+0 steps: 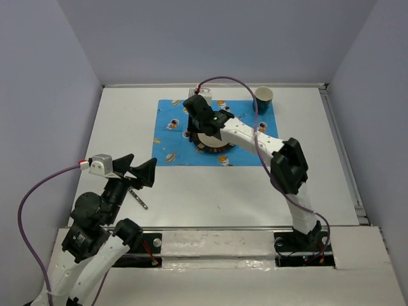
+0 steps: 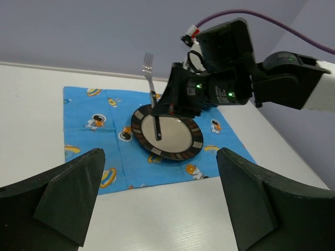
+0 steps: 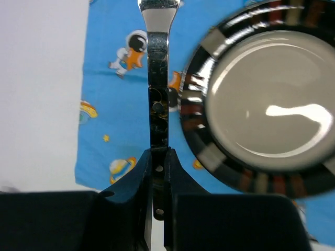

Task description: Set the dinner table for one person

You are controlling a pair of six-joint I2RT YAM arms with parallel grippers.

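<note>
step in hand: judged to be laying the polished steel fork (image 3: 157,78) on the blue cartoon-printed cloth mat (image 3: 120,104), on the side of the plate facing the table's left edge.
right gripper (image 3: 158,162): fingers clenched on the fork's handle near its end, and the fork is carried clear of the mat with its tines raised.
left gripper (image 1: 137,169): fingers spread and holding nothing, near the table's left edge.
method advised: level the fork, keep its handle clear of the plate's rim, lower until the steel rests flat on the cloth, and only then let go. a thin handle may pivot in the pads if released while tilted.
large matte white dinner table (image 1: 223,197): plain and flat, and the mat lies on it toward the middle of the far edge.
round glossy plate with dark banded rim (image 3: 267,104): pale, shiny centre that reflects light, seated on the mat.
dark green cup (image 1: 264,97): upright by the far edge, at the mat's far right corner.
slim metal utensil (image 1: 138,197): lies on bare tabletop toward the near left corner; its kind cannot be told.
</note>
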